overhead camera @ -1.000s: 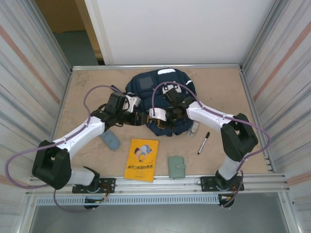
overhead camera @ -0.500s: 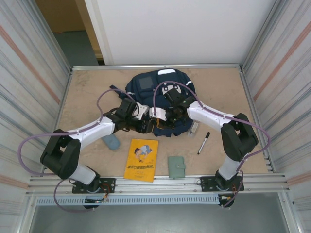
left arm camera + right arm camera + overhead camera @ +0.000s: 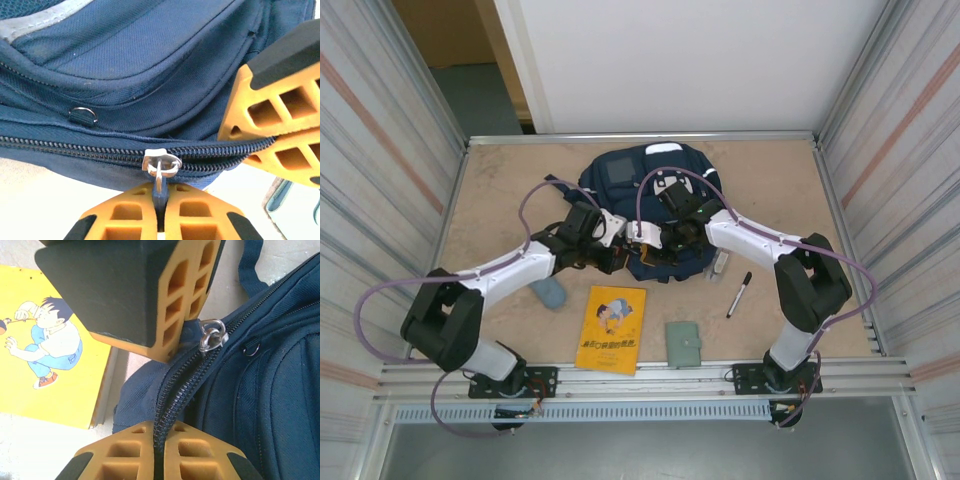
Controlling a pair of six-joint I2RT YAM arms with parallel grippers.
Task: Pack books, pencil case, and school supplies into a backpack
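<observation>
The backpack (image 3: 620, 180) lay flat at the middle of the worktop (image 3: 500, 190), toward its far edge. It was navy fabric with pale patches and, in the left wrist view, a reflective strip along the top. Judging by this, the step in hand was opening its main zip, with nothing packed yet.

Both arms reached in to its near edge. The right end effector (image 3: 159, 432) was pinched together on the backpack's zip seam, apparently to brace the cloth. The left end effector (image 3: 159, 194) was just beside it.

The yellow book (image 3: 611, 328) rested near the front edge, its cartoon cover facing up. The slate-blue pencil case (image 3: 548, 292) lay to its left, partly under the left arm. The grey-green booklet (image 3: 684, 343) sat just right of the book, and the black marker (image 3: 739, 294) lay further right. A clear packet (image 3: 720, 263) lay against the backpack's near right corner.

Smallest was the zip pull (image 3: 159, 176), a metal tab hanging from its slider (image 3: 161, 161), with the left end effector's fingers clamped on it. The teeth looked parted on the side of the slider toward the right end effector.

The next move likely called for drawing the pull along the curved track while the right side kept the seam taut. The pull would need to run in line with the teeth so the thin tab did not slip free.
</observation>
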